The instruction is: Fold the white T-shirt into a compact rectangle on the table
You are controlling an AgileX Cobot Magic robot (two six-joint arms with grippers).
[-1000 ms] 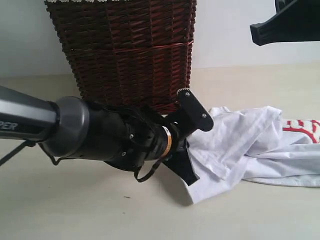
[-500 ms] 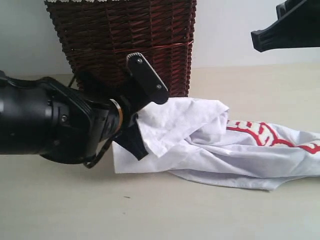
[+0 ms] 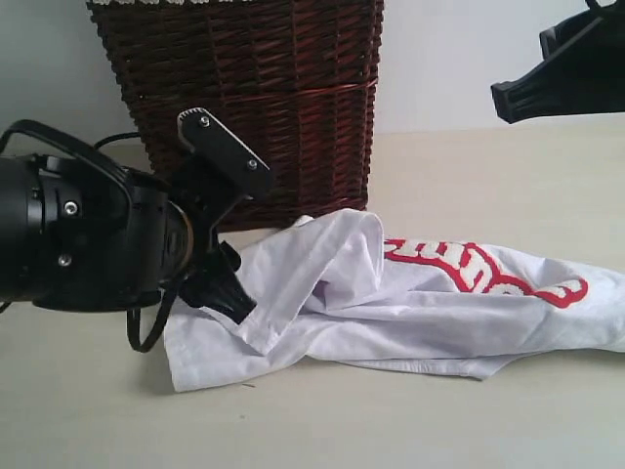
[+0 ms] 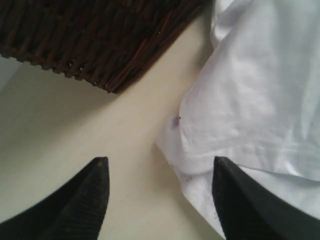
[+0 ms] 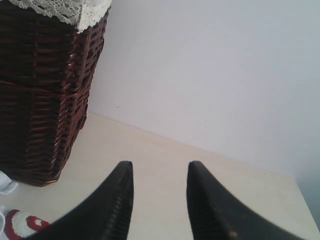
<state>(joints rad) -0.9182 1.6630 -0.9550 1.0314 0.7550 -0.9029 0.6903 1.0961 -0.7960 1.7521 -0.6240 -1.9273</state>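
Firstly, in front of the wicker basket (image 3: 254,98), toward its left side: left gripper (image 3: 234,239), black, with ribbed wedge-shaped fingers (image 4: 90,200). Jaws spread wide, nothing clamped between them. One fingertip at the cloth's edge; contact not clear.

Basket itself: dark red-brown woven cane, straight-sided, standing upright on the table (image 3: 391,420). White lace trim (image 5: 65,12) folded over its rim.

At the basket's foot and running off to its right: white T-shirt (image 3: 391,303), soft cotton, crumpled and creased, lying loose in a long flat heap on the smooth pale cream surface. Stitched hem visible at the end nearest the left gripper. Red lettering (image 3: 469,269), curved and fuzzy, facing up on the stretch right of the basket. Not yet a rectangle.

High up and well to the right of the basket, before the plain pale wall (image 3: 439,59): right gripper (image 3: 566,68), black, jaws partly apart, empty, clear of shirt and table.
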